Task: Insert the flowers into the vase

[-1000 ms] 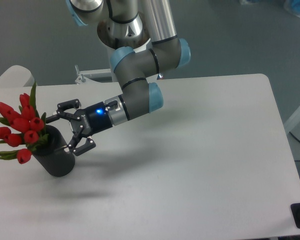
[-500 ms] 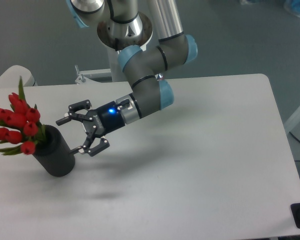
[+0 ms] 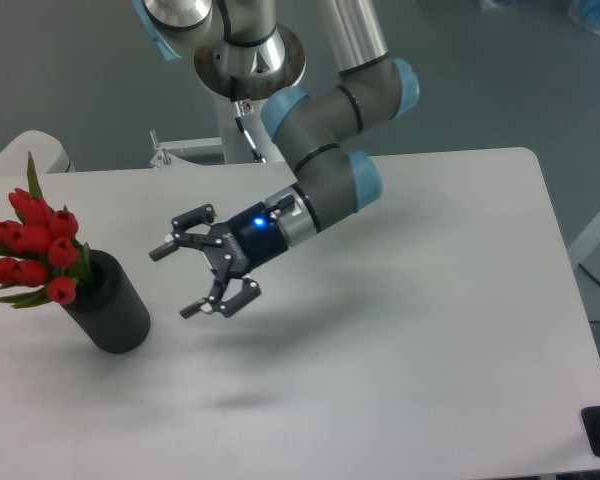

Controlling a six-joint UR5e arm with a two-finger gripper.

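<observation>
The flowers point(image 3: 32, 250) are seated in the vase point(image 3: 108, 304) at the table's point(image 3: 430, 330) 9 o'clock edge, their heads leaning out toward 9 o'clock, so the insertion is judged complete. The gripper point(image 3: 188, 277) is held wide open and empty, apart from the vase at its 9 o'clock (nothing is touched). Red buds and green leaves are seen above the matte black cylinder.
</observation>
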